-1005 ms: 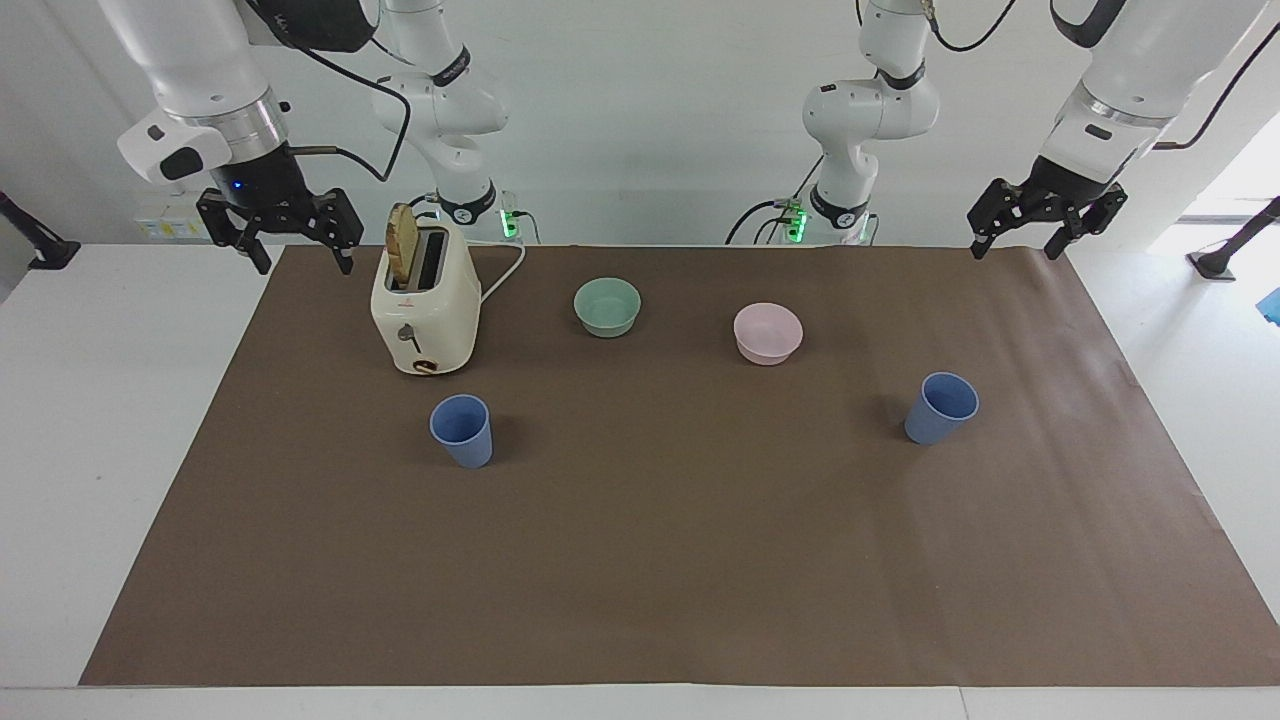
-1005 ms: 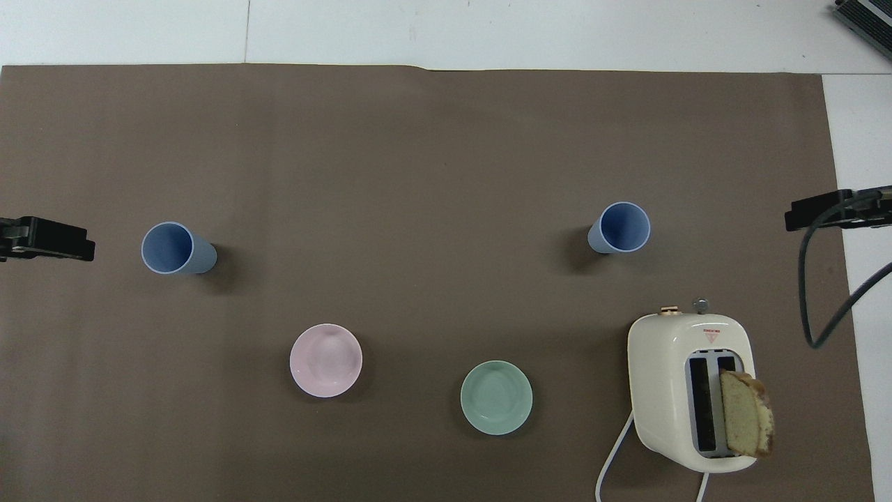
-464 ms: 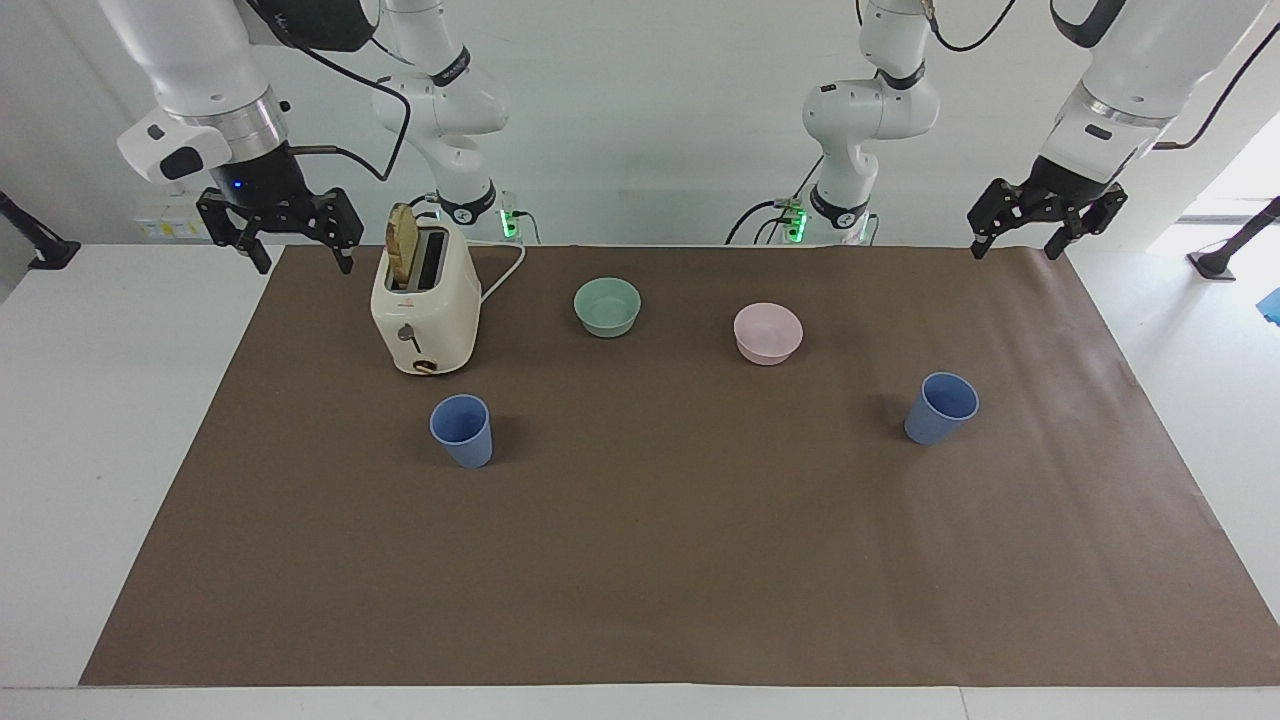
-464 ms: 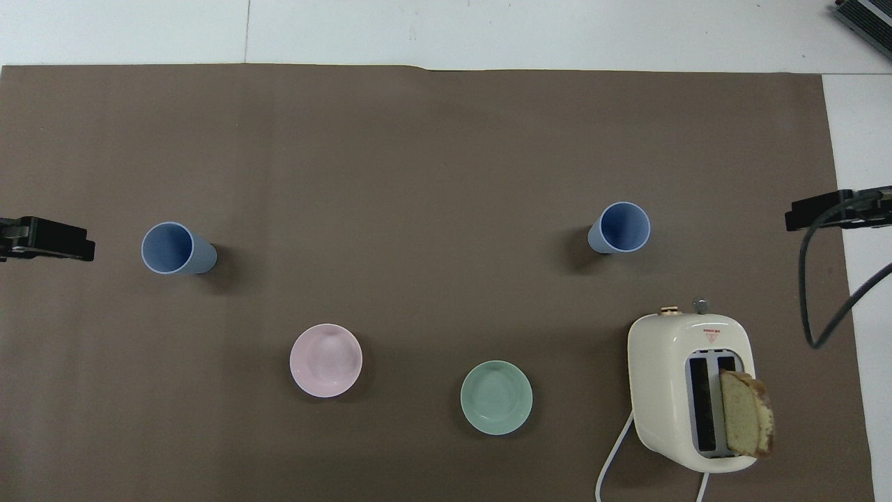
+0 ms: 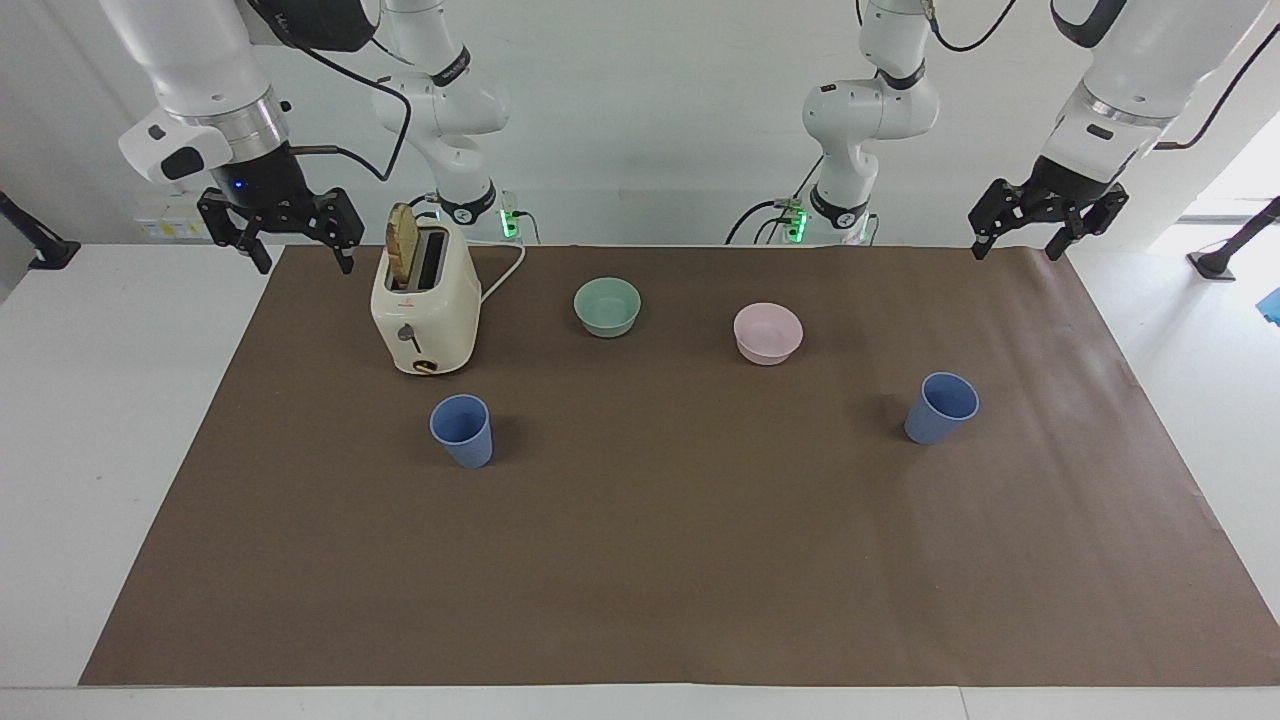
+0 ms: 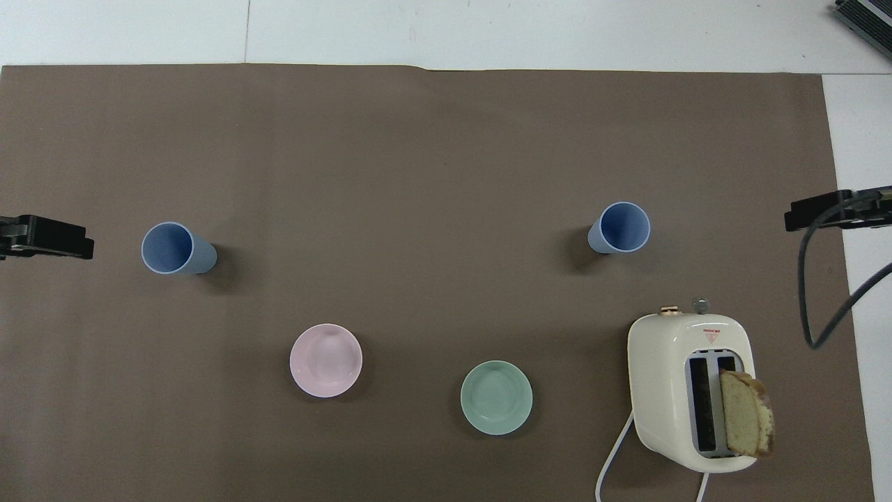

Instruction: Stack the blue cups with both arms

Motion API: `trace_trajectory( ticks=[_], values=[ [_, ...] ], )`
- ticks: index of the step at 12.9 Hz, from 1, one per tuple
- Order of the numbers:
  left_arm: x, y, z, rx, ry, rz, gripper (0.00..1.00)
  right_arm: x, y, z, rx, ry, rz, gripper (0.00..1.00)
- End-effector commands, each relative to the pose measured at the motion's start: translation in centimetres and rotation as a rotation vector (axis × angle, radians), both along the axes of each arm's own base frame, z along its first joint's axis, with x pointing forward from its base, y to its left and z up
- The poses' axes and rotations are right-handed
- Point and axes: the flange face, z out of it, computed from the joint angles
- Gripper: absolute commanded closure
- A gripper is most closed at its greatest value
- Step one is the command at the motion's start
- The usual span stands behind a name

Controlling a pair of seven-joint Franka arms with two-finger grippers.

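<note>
1. Right gripper (image 5: 295,243) open, empty, raised over the mat edge beside the toaster (image 5: 425,310); a descent could clip the toaster or its toast (image 5: 402,247).
2. Left gripper (image 5: 1020,238) open, empty, over the mat edge.
3. Bowls sit nearer the robots than the cups: green bowl (image 5: 607,306), pink bowl (image 5: 767,332); a low swing knocks them.
4. Blue cups upright on the tabletop mat, well apart: right-arm cup (image 5: 461,430) just past the toaster, left-arm cup (image 5: 941,407) at the left arm's end. Light, tapered; an off-centre grasp could tip one.

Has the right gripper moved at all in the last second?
No. In the facing view the right gripper, open and empty, sits just as high against the toaster beside it as a second ago, with no sideways shift.
</note>
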Motion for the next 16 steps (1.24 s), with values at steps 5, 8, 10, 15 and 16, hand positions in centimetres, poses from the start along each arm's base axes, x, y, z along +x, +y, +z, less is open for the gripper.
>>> trace_trajectory(
  ticks=[5,8,10,15,16],
  values=[
    [4.2,4.8,-5.6,-0.014,-0.067,0.105,0.0,-0.5,0.1,-0.1,0.014,-0.019,-0.018,0.0],
    [5.6,8.7,-9.9,-0.013,-0.058,0.177,0.0,-0.5,0.1,-0.1,0.014,-0.019,-0.018,0.0],
    [5.4,8.7,-14.2,-0.014,-0.042,0.216,0.0,-0.5,0.1,-0.1,0.014,-0.019,-0.018,0.0],
    [4.0,6.1,-22.1,-0.015,0.005,0.29,0.0,-0.5,0.1,-0.1,0.014,-0.019,-0.02,0.0],
    [3.8,5.6,-23.3,-0.015,0.0,0.286,0.0,-0.5,0.1,-0.1,0.014,-0.019,-0.018,0.0]
  ],
)
